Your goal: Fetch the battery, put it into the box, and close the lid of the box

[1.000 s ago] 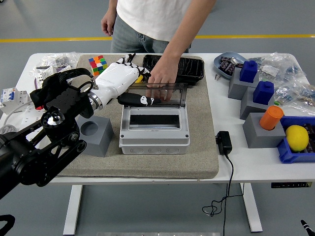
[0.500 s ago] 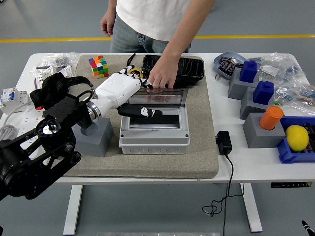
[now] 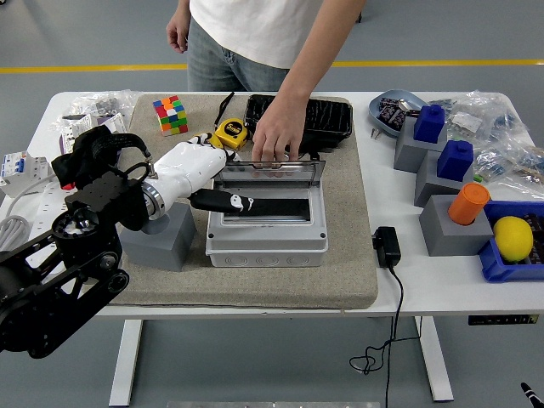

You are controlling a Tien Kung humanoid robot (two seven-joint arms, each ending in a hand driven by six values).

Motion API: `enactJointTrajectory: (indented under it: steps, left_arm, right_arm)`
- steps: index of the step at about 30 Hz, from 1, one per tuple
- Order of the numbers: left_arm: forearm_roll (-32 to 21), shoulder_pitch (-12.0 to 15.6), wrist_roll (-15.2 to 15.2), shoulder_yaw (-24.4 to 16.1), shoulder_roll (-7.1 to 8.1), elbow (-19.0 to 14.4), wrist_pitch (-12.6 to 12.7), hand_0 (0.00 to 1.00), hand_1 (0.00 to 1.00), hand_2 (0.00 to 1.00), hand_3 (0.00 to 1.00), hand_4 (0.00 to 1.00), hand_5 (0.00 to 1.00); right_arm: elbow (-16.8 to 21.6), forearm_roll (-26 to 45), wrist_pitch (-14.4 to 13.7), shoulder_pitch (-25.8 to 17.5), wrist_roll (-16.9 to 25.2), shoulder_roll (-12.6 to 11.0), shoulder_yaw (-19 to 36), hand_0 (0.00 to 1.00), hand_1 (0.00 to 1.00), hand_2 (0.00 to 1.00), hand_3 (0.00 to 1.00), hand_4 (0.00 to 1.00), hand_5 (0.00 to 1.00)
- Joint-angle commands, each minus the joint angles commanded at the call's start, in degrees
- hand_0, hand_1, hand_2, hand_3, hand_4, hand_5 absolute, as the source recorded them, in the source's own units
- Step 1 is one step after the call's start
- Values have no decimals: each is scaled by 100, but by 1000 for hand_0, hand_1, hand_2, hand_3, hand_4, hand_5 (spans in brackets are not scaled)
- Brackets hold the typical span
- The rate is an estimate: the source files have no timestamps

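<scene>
The grey box [image 3: 267, 240] stands on the felt mat [image 3: 340, 272] in the middle of the table, and its inside is dark. Its clear lid [image 3: 272, 171] is raised at the back edge. A person's hand [image 3: 274, 136] rests on the lid's top edge. My left hand [image 3: 210, 174], white with black fingers, hovers at the box's left side. Its black thumb [image 3: 223, 201] reaches over the box's left rim, and the hand is open and holds nothing I can see. I cannot make out a battery anywhere, nor inside the box.
A grey block with a round hole [image 3: 161, 240] sits under my left wrist. Behind the box lie a yellow tape measure [image 3: 228, 133], a colour cube [image 3: 171, 114] and a black tray [image 3: 327, 116]. A black adapter [image 3: 387, 246] and grey blocks [image 3: 442, 229] stand to the right.
My left hand drew back to the left and down, from over the lid to the box's left rim. The person's hand shifted to the lid's top edge and tipped the lid forward.
</scene>
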Motion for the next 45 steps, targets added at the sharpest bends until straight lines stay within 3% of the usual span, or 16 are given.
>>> enactJointTrajectory:
  steps: [11,23,28,32,36,37,40,43,44,45]
  left_arm:
    - [-32,171,37,30,65,-524,-40,998,834,752,755,998,998]
    - [-168,345,59,622,220,-782,-79,998,835,751,755,998,998]
    - [-42,372,-102,548,206,-858,135,998,836,751,755,998,998]
    - [-37,523,-535,11,13,-883,625,998,848,782,757,998,998]
    - [-1054,857,-1044,-954,-419,-693,551,998,848,782,757,998,998]
    - [-1278,945,-1102,-1177,-545,-638,486,877,842,802,776,998,919]
    - [-1986,1123,-1355,-1869,-865,-411,560,877,842,802,776,998,919]
    - [-2693,1220,-1763,-2554,-1011,-186,888,877,842,802,776,998,919]
    - [-2917,1257,-1885,-2768,-1022,-103,993,944,988,957,930,998,893]
    - [-3177,1292,-1969,-3018,-1026,-30,1079,944,988,957,930,998,893]
  right_arm:
    - [5,-24,-1,20,-1,-10,28,784,734,722,757,998,998]
    - [2,-38,-8,31,-4,-18,57,785,734,722,758,998,998]
    - [5,-48,-7,45,-9,-18,67,785,730,721,757,998,998]
    - [10,-76,-2,52,-18,-10,93,784,730,720,758,998,998]
    - [2,-72,-1,39,-25,8,89,784,730,720,758,998,998]
    - [2,-73,-2,32,-27,14,89,785,730,721,758,998,998]
    - [-2,-70,-2,17,-34,33,76,785,730,721,758,998,998]
    - [3,-88,5,12,-40,42,84,785,730,721,758,998,998]
    - [4,-93,8,14,-41,44,85,785,730,721,758,998,998]
    - [5,-99,9,16,-42,44,85,785,730,721,758,998,998]
